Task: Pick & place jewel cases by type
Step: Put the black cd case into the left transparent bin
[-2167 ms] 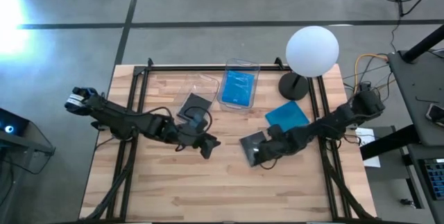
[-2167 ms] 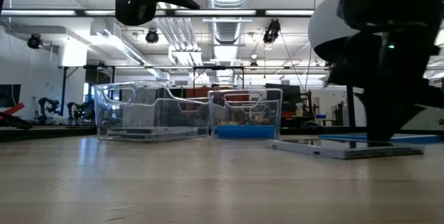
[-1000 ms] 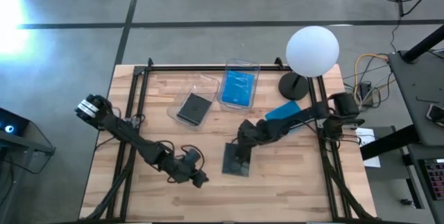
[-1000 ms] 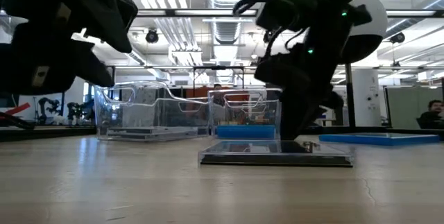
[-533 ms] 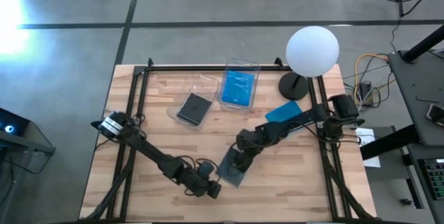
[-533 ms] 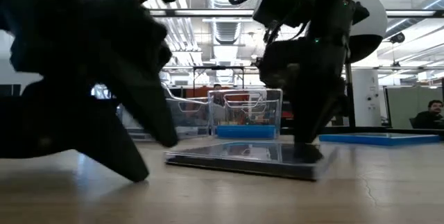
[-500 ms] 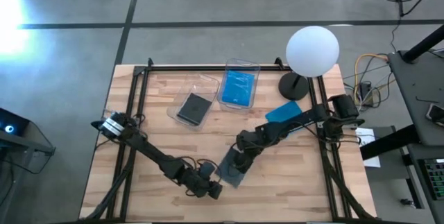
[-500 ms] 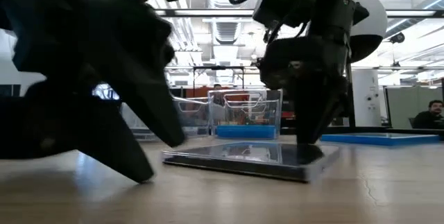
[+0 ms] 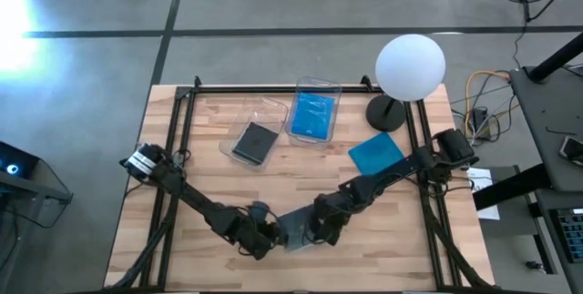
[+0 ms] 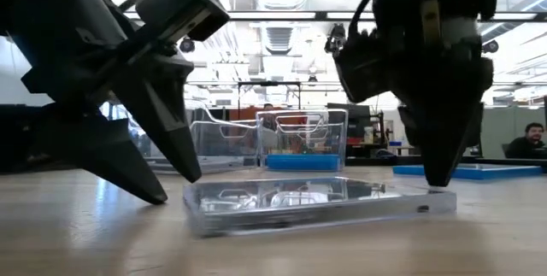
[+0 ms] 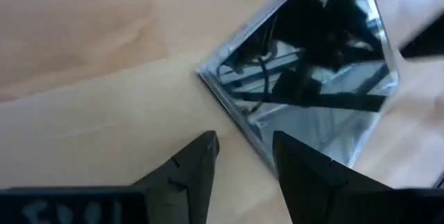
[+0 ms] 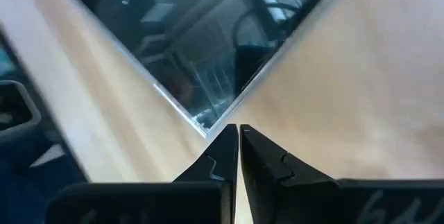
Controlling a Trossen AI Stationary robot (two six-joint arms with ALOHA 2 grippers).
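Lying flat at the counter's (image 9: 383,248) six o'clock edge, the glossy jewel case (image 10: 312,201) is flanked by both grippers: left gripper (image 11: 243,156) jaws parted, right gripper (image 12: 238,156) jaws clenched. No writing is readable.

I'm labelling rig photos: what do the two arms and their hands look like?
Both arms are dark, slim and jointed. The left arm has a white-marked block at its base end; the right arm is plain black. Left hand and right hand each have two black wedge-shaped fingers with stepped inner edges. A green light shows in the low view.
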